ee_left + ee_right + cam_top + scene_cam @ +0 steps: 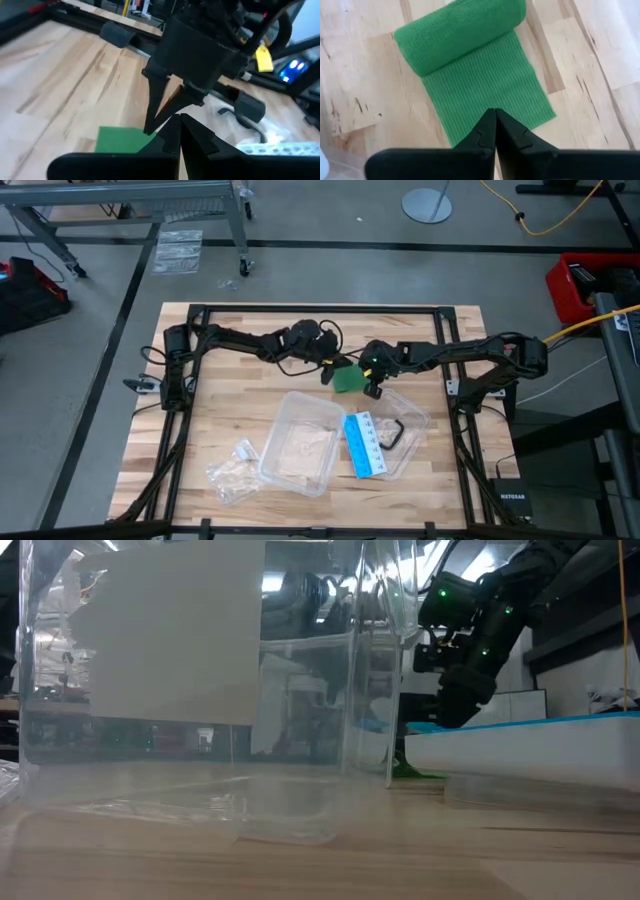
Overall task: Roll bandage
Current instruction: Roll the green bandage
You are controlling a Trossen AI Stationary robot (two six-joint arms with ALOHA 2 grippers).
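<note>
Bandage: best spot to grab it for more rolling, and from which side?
Probably the rolled end of the bandage, coming from above with fingers across the roll's ends: it is the only raised, thick part, while the flat tail lies flush on the table, leaving little to pinch.

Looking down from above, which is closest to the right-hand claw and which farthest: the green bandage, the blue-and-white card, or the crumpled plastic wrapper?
Measured from the right gripper in the high view:
1. The green bandage, right beside it, toward the left arm.
2. The blue-and-white card, nearer the table's front edge, over the edge of a clear tray.
3. The crumpled plastic wrapper, far off at the front left.
</note>
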